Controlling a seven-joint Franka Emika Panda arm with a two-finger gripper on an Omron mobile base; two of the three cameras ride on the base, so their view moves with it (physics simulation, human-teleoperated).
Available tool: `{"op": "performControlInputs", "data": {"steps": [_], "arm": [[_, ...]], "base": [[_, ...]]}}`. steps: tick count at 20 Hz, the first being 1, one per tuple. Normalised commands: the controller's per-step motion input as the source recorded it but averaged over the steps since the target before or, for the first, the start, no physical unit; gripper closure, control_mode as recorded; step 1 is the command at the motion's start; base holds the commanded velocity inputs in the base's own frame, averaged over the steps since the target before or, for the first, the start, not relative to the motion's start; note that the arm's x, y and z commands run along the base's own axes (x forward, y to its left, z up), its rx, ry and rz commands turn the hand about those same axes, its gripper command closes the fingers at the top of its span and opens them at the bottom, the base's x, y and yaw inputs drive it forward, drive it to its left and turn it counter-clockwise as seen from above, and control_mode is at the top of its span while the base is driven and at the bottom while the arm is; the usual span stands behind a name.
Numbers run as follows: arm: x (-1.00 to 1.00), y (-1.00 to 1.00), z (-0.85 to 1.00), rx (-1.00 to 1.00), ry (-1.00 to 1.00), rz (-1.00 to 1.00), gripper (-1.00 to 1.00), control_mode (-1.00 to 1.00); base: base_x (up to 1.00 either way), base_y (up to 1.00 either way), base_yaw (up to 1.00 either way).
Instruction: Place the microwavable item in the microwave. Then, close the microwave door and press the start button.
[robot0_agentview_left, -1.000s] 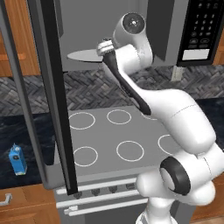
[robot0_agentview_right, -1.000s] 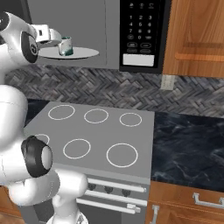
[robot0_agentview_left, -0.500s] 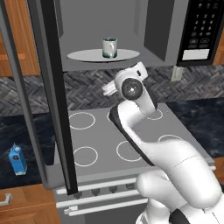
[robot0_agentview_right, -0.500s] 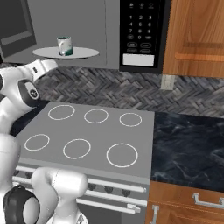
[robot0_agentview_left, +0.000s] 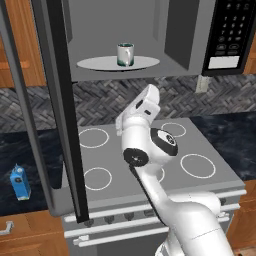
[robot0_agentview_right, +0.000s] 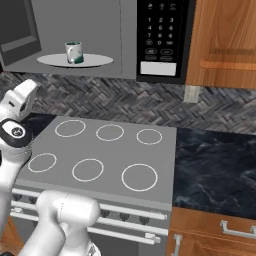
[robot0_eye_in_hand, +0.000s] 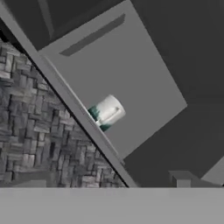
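Tool fingertips barely visible, bottom corner

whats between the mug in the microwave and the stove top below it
In the left base view, the mug stands on the turntable. Under it come the microwave floor edge, then herringbone backsplash, then the stove top.

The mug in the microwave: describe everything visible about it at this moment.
The mug is small and white with a greenish marking on its side and a handle; it looks ceramic. It stands upright on the round pale turntable inside the open microwave, touching nothing else. Its rim looks dark, but the contents cannot be made out.
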Motion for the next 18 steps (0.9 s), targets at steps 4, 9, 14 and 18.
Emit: {"op": "performControlInputs", "data": {"steps": [4, 9, 14, 18], "arm": [[-0.47, 0.67, 0.12, -0.35, -0.27, -0.14, -1.0, -1.0], [-0.48, 0.54, 0.01, -0.31, -0.28, -0.1, -1.0, -1.0], [-0.55, 0.53, -0.03, -0.23, -0.1, -0.13, -1.0, -1.0], [-0.34, 0.6, -0.22, -0.23, -0.01, -0.16, -1.0, -1.0]], "base": [[0.0, 0.0, 0.0], [0.0, 0.0, 0.0], [0.0, 0.0, 0.0], [0.0, 0.0, 0.0]]}}
